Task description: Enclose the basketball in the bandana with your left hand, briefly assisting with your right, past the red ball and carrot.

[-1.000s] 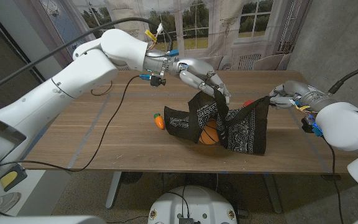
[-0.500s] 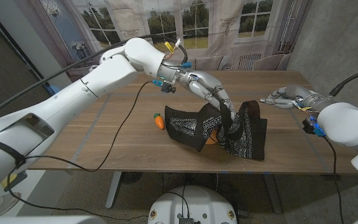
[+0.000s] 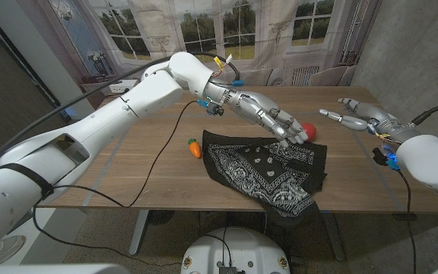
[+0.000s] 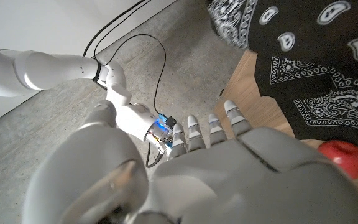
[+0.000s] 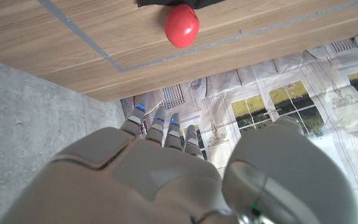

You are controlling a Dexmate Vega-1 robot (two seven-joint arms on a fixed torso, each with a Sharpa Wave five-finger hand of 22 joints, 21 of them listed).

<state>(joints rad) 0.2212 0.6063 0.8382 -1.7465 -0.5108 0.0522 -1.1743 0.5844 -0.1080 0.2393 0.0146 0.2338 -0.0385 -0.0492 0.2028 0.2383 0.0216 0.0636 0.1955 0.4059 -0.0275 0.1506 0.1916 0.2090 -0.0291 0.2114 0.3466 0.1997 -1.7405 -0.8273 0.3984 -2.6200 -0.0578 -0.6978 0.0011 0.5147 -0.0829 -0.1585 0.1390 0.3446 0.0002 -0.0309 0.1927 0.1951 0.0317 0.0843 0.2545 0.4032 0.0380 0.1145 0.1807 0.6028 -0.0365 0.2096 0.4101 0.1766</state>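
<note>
Nearest, at the table's [image 3: 128, 164] front edge: a corner of the black bandana [image 3: 268, 167] draped over the lip and hanging down, also seen in the left wrist view [image 4: 303, 56]. Farther in: the cloth spread in a loose rumpled sheet over the wood, white paisley print up. No basketball visible now; whether under the cloth, impossible to tell. Beside the bandana's left edge, just apart from it: the small orange carrot [image 3: 195, 148] with its green top. Beyond the cloth's far edge: the left hand [image 3: 276, 120], fingers spread and extended, nothing held, fingertips over the bandana's far border; contact with the cloth not clear. Just beside those fingertips, at the bandana's far right corner: the red ball [image 3: 308, 130], seen close to the cloth's edge in the left wrist view [image 4: 342, 157] and in the right wrist view [image 5: 181, 25]. Well off to the right, above the table's far right part: the right hand [image 3: 356, 118], fingers stretched out and apart, empty, well apart from cloth and ball.
</note>
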